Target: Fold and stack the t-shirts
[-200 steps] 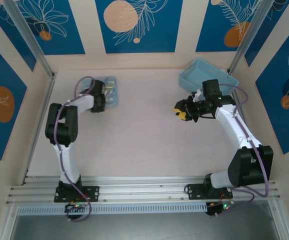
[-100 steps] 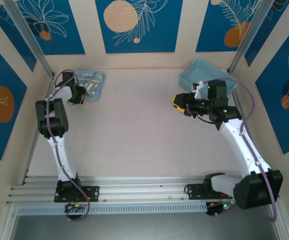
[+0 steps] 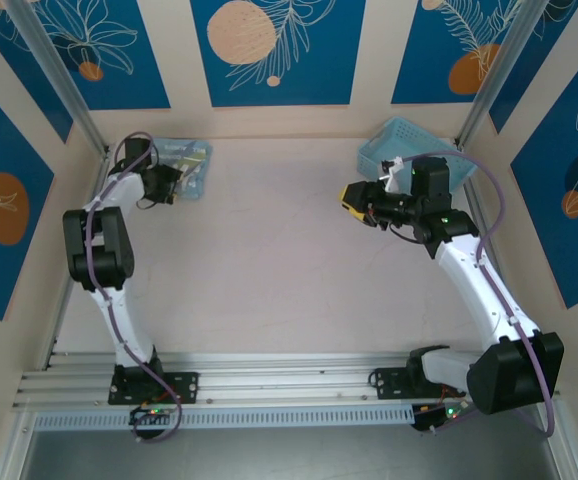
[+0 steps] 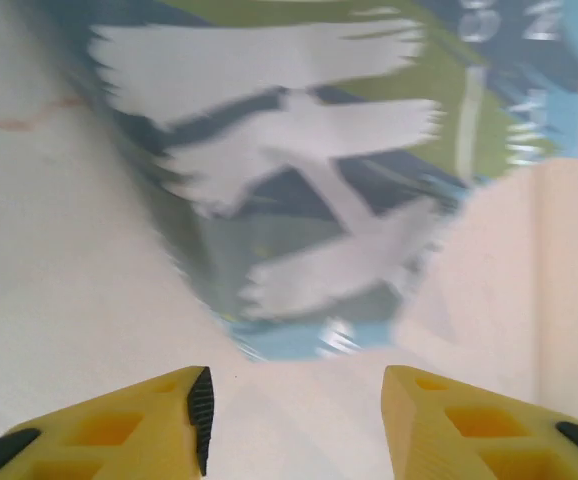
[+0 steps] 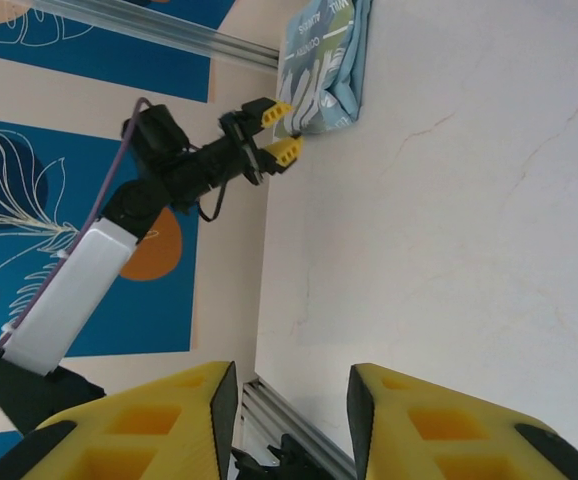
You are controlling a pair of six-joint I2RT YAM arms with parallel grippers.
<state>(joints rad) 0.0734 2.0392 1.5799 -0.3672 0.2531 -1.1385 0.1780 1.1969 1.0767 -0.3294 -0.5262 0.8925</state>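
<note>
Your left claw (image 4: 294, 400) stands with its jaws parted and nothing between them; only bare bench (image 3: 269, 270) shows in the gap. Just past its tips lies the t-shirt (image 4: 299, 200), folded into a compact packet with the printed lettering up. It rests flat in the far left corner of the bench, close to both walls. Seen from the left wrist, the packet lies straight ahead of the claw, near but not touching. Its long axis looks to run away from the tips rather than across them, though blur leaves that uncertain. Your left arm is by far the nearer, so any coming touch on the shirt looks like its job. Your right claw (image 3: 354, 200) is likewise released and empty. It hovers well apart toward the far right, near the blue basket (image 3: 409, 145) in the far right corner.
</note>
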